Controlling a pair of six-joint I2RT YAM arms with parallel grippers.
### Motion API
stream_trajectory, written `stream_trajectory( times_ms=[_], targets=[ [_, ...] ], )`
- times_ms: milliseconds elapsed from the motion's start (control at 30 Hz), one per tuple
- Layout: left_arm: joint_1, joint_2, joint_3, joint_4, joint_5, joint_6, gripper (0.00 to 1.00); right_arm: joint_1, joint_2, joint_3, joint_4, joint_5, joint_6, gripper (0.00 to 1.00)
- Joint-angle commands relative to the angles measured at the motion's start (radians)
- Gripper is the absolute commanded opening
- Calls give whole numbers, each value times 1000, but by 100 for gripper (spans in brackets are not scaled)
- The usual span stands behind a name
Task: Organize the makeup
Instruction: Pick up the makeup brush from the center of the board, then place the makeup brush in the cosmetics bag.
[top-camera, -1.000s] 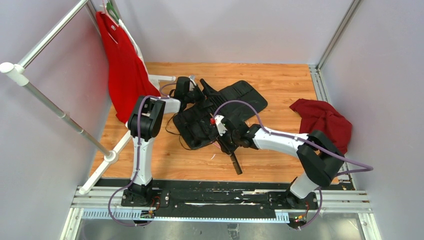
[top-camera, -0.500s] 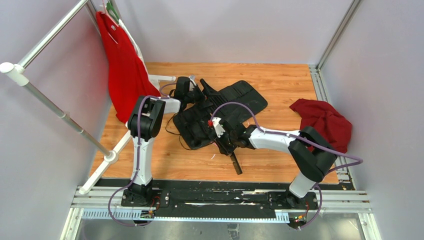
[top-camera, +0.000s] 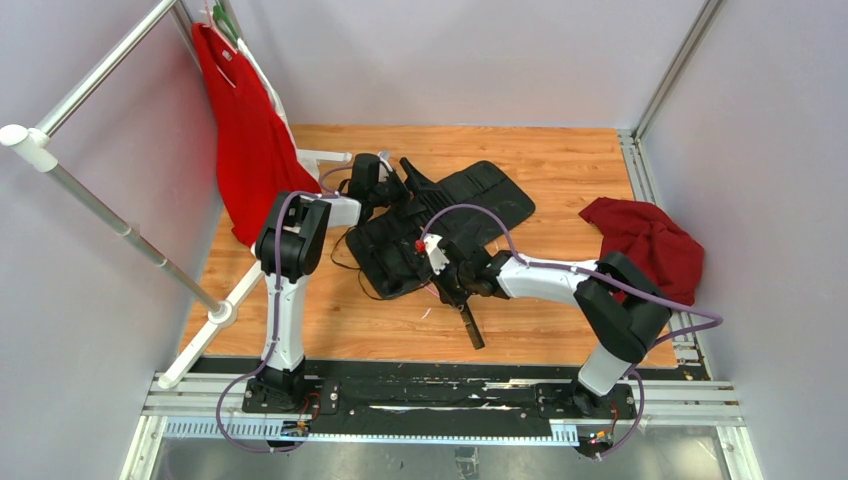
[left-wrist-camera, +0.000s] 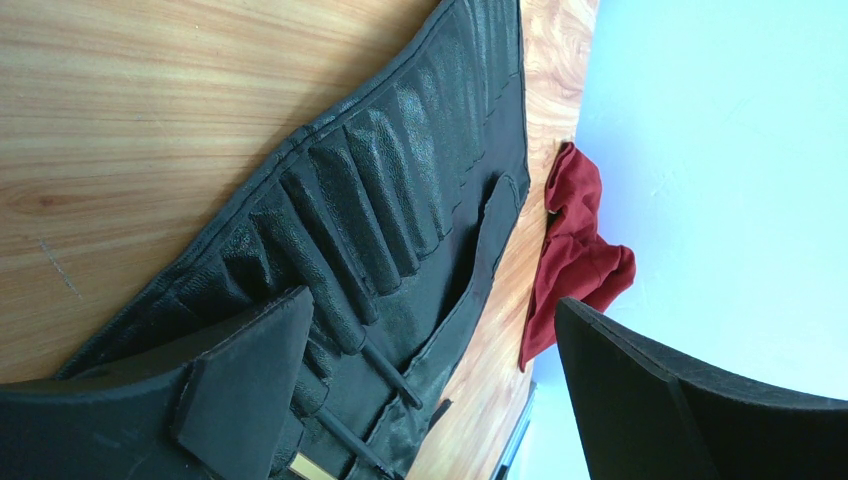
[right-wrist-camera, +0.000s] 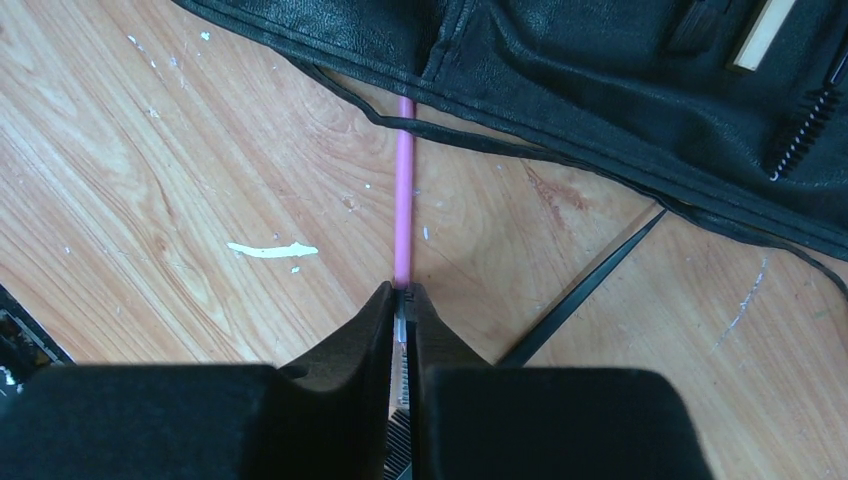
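Pink brush (right-wrist-camera: 403, 190): flat on the counter (right-wrist-camera: 150, 160), far end tucked under the edge of the roll (right-wrist-camera: 560, 60).
Right claw (right-wrist-camera: 403, 298): clamped on the brush's near end.
Change: its jaws have just come together on the shaft; a moment ago they stood apart.
Meaning: the brush looks secured, ready to be drawn clear and slotted.
Left claw (left-wrist-camera: 428, 305): apart, over the roll, holding nothing.

Wooden tabletop (top-camera: 560, 170), pale lilac walls (top-camera: 450, 60), white clothes rack (top-camera: 100, 63)
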Motion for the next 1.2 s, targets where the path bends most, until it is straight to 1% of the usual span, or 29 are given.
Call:
stream_trajectory(
  times_ms=[0, 67, 167, 433, 700, 833, 967, 1167],
  targets=[
    [6, -3, -37, -85, -8, 23, 98, 13, 15, -35, 4, -4, 4, 4],
    [6, -3, -38, -86, -7, 23, 98, 14, 3, -43, 5, -3, 11, 1],
    [7, -3, -37, -85, -7, 22, 98, 17, -37, -48, -23, 3, 19, 1],
    [8, -4, -39, -85, -9, 23, 98, 36, -218, -70, -151, 58, 41, 1],
    [8, -5, -44, -85, -10, 27, 98, 44, -376, -73, -271, 145, 55, 1],
    [8, -5, -43, -85, -9, 26, 98, 42, -383, -26, -323, 217, 45, 1],
    [9, -3, -38, -85, -7, 23, 98, 42, -348, 36, -352, 210, 26, 1],
    [11, -5, -29, -88, -5, 25, 98, 43, -353, 32, -360, 223, 28, 1]
  ],
)
